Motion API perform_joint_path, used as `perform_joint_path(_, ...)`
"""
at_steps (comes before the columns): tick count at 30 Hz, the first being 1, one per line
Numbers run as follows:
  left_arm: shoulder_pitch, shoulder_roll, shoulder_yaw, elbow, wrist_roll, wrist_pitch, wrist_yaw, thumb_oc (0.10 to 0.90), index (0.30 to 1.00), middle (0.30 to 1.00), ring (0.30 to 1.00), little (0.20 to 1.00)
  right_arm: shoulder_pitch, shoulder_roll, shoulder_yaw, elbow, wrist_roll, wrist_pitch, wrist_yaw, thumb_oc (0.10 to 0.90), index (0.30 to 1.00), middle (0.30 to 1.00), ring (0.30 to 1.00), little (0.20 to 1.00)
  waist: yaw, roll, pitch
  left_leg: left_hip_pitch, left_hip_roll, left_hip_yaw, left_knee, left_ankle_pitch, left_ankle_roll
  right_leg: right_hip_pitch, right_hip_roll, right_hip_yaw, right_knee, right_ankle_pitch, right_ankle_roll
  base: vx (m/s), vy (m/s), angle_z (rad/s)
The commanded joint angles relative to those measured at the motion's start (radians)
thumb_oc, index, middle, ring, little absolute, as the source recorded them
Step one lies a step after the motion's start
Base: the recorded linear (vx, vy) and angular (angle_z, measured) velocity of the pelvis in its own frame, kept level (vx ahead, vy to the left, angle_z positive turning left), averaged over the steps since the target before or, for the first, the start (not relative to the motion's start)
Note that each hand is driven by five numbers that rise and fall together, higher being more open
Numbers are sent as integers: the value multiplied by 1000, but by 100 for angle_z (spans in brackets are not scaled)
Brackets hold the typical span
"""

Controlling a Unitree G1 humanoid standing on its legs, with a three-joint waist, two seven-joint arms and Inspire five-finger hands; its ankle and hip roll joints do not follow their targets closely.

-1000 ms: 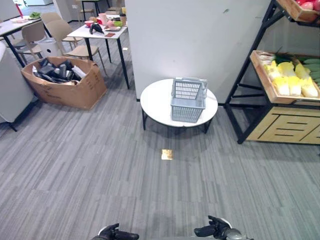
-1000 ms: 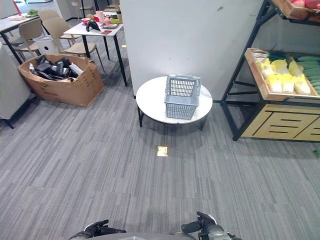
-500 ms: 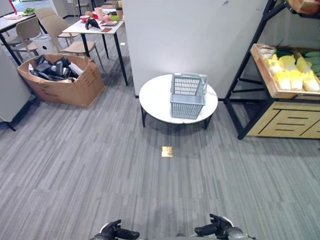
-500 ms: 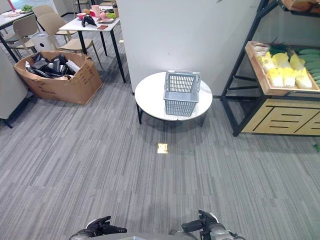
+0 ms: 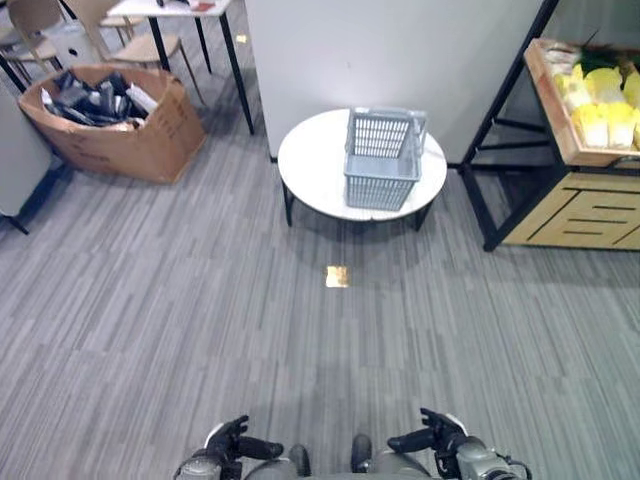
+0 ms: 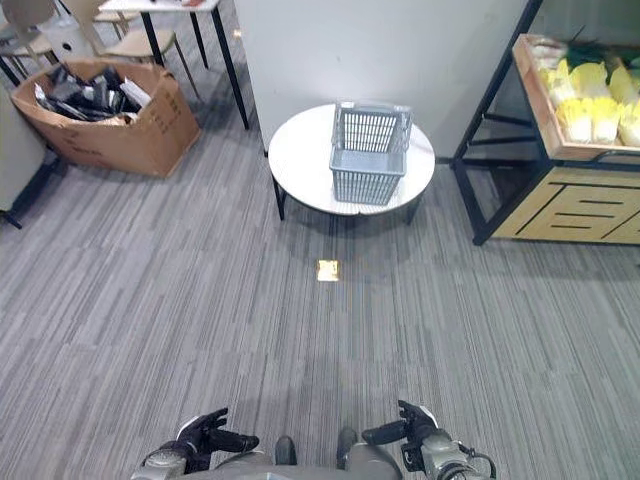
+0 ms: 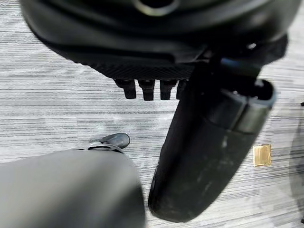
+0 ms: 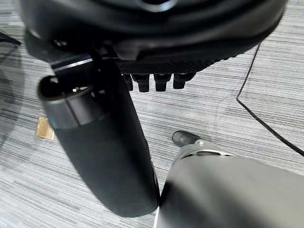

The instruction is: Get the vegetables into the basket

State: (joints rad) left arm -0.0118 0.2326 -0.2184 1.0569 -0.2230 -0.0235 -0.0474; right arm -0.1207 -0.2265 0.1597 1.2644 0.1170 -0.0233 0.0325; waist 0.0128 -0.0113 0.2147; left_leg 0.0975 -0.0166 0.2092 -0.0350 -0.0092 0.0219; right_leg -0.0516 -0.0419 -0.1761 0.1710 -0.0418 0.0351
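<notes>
A grey plastic basket [image 5: 382,160] with its handle folded stands empty on a round white table [image 5: 315,170] ahead of me. Pale yellow cabbages [image 5: 603,112] and some green vegetables lie in a wooden tray on the rack [image 5: 585,200] to the right of the table. My left hand [image 5: 236,446] and right hand [image 5: 432,441] hang low at the near edge of the eye views, far from the table, fingers relaxed and holding nothing. In the wrist views the left thumb [image 7: 209,156] and the right thumb [image 8: 99,142] stick out over grey carpet.
A grey wall panel [image 5: 380,50] rises right behind the table. An open cardboard box [image 5: 110,120] of dark items sits at the far left, with a desk and chairs [image 5: 150,30] beyond it. A small brass floor plate [image 5: 337,276] lies before the table.
The whole picture has shifted: the camera now looks further down and from a little closer. The basket, table and rack stay in place. Both hands remain low and empty.
</notes>
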Motion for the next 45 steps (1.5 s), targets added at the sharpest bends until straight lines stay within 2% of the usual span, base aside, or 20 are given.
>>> perform_joint_path(1, 35, -11, -32, -199, -60, -18, -31, 900, 1000, 1000, 1000, 1000, 4, -29, -9, 6, 53, 11, -15, 900, 1000, 1000, 1000, 1000, 0, -19, 35, 4, -21, -11, -34, -11, 25, -48, -195, -8, 94, 257, 171, 51, 117, -10)
perform_joint_path(5, 86, 38, -34, -346, -101, -2, -53, 900, 1000, 1000, 1000, 1000, 13, -47, -18, -23, 51, 19, -13, 900, 1000, 1000, 1000, 1000, -13, -22, 45, 47, -22, -18, -47, -31, 13, -111, -180, -39, 10, 283, 165, 188, -6, -10)
perform_joint_path(7, 94, 49, -42, -405, -97, -2, -52, 900, 1000, 1000, 1000, 1000, 7, -54, -9, -22, 41, 22, -16, 900, 1000, 1000, 1000, 1000, -34, -30, 49, 76, -25, -44, -51, -43, 1, -162, -154, -20, -119, 338, 177, 301, -86, 8)
perform_joint_path(11, 113, 40, -43, -449, -82, 9, -57, 900, 1000, 1000, 1000, 1000, 2, -54, -12, -19, 19, 34, -18, 900, 1000, 1000, 1000, 1000, -55, -28, 39, 127, -10, -69, -52, -80, -21, -183, -129, -83, -220, 372, 192, 257, -85, 48)
perform_joint_path(13, 109, 32, -44, -446, -89, 18, -58, 900, 1000, 1000, 1000, 1000, -3, -59, -14, -17, 24, 35, -18, 900, 1000, 1000, 1000, 1000, -57, -29, 21, 151, -8, -82, -49, -99, -25, -155, -119, -105, -222, 363, 168, 317, -179, 79)
perform_joint_path(14, 106, 26, -35, -450, -126, 22, -53, 900, 1000, 1000, 1000, 1000, -1, -66, -20, -10, 33, 36, -16, 900, 1000, 1000, 1000, 1000, -68, -14, -14, 172, 35, -92, -5, -100, -51, -112, -80, -115, -223, 328, 140, 309, -176, 69)
perform_joint_path(15, 107, 26, -35, -451, -127, 23, -53, 900, 1000, 1000, 1000, 1000, 0, -67, -20, -10, 33, 35, -16, 900, 1000, 1000, 1000, 1000, -69, -12, -14, 172, 37, -93, -3, -102, -52, -111, -78, -117, -224, 327, 139, 391, -229, 44)
perform_joint_path(19, 110, 34, -32, -487, -163, 32, -59, 900, 1000, 1000, 1000, 1000, 13, -75, -13, -4, 21, 36, -11, 900, 1000, 1000, 1000, 1000, -72, 12, -30, 139, 106, -109, 184, 45, -124, -33, -27, -151, -229, 264, 83, 220, -159, -10)
perform_joint_path(20, 110, 34, -32, -487, -163, 32, -58, 900, 1000, 1000, 1000, 1000, 13, -75, -13, -4, 21, 37, -11, 900, 1000, 1000, 1000, 1000, -74, 12, -30, 138, 107, -111, 186, 44, -125, -32, -26, -153, -230, 263, 81, 111, -111, -4)
perform_joint_path(22, 100, 51, -25, -534, -192, 45, -59, 900, 1000, 1000, 1000, 1000, 20, -82, -14, 1, 14, 40, -10, 900, 1000, 1000, 1000, 1000, -69, -9, -14, 25, 147, -109, 393, 183, -169, 17, -26, -173, -239, 228, 46, 168, -221, 5)
perform_joint_path(25, 97, 58, -8, -589, -235, 48, -46, 900, 1000, 1000, 1000, 1000, 17, -91, -21, 20, 16, 47, -12, 900, 1000, 1000, 1000, 1000, -57, -27, -6, -31, 161, -93, 488, 212, -155, 46, -23, -172, -253, 198, 27, 148, -170, -3)
perform_joint_path(27, 64, 32, 1, -369, -185, 43, -42, 900, 1000, 1000, 1000, 1000, 5, -86, -26, 37, 26, 43, -12, 900, 1000, 1000, 1000, 1000, -47, -32, -1, -64, 173, -59, 451, 173, -139, 66, -21, -155, -258, 185, 33, 156, -48, -5)
perform_joint_path(29, 31, -6, 8, -181, -107, 32, -34, 900, 1000, 1000, 1000, 1000, 3, -73, -23, 54, 26, 35, -15, 900, 1000, 1000, 1000, 1000, -31, -47, -1, -128, 151, -33, 349, 116, -118, 82, -35, -139, -258, 176, 50, 144, 3, -5)
perform_joint_path(31, 10, -16, 7, -121, -94, 24, -25, 900, 1000, 1000, 1000, 1000, 2, -67, -19, 59, 25, 31, -18, 900, 1000, 1000, 1000, 1000, -27, -53, -4, -134, 136, -33, 291, 99, -111, 83, -43, -131, -258, 178, 58, 150, 61, -14)
perform_joint_path(32, -18, -30, 1, -45, -65, 16, -19, 900, 1000, 1000, 1000, 1000, 6, -60, -5, 59, 23, 24, -21, 900, 1000, 1000, 1000, 1000, -20, -45, -8, -181, 116, -34, 145, 107, -114, 93, -43, -116, -258, 161, 69, 251, 124, -13)
perform_joint_path(34, -26, -37, 0, -17, -49, 10, -17, 900, 1000, 1000, 1000, 1000, 8, -60, 3, 55, 22, 19, -24, 900, 1000, 1000, 1000, 1000, -12, -38, -9, -198, 107, -41, 70, 144, -118, 106, -38, -102, -258, 148, 72, 225, 103, 6)
perform_joint_path(35, -48, -43, -11, 29, -33, 0, -11, 900, 1000, 1000, 1000, 1000, 6, -55, 15, 59, 20, 13, -27, 900, 1000, 1000, 1000, 1000, 4, -25, -2, -238, 106, -70, -5, 219, -136, 142, -22, -70, -258, 120, 70, 276, 129, -23)
perform_joint_path(37, -63, -44, -6, 59, -30, -1, -7, 900, 1000, 1000, 1000, 1000, 4, -53, 18, 66, 18, 11, -28, 900, 1000, 1000, 1000, 1000, 6, -20, 1, -233, 118, -57, -14, 237, -145, 158, -16, -54, -258, 106, 69, 219, 110, -76)
perform_joint_path(40, -67, -46, 7, 101, -6, -3, -2, 900, 1000, 1000, 1000, 1000, 8, -34, 24, 89, 12, 12, -27, 900, 1000, 1000, 1000, 1000, -1, -17, -26, -179, 120, -42, -48, 202, -127, 168, -10, -31, -258, 90, 67, 161, 100, -71)
perform_joint_path(45, -78, -41, 8, 154, 35, -9, 0, 900, 1000, 1000, 1000, 1000, 14, -13, 42, 87, 1, 14, -25, 900, 1000, 1000, 1000, 1000, -14, -33, -46, -119, 82, -3, -52, 130, -83, 178, -60, 12, -258, 88, 92, 196, 229, -21)
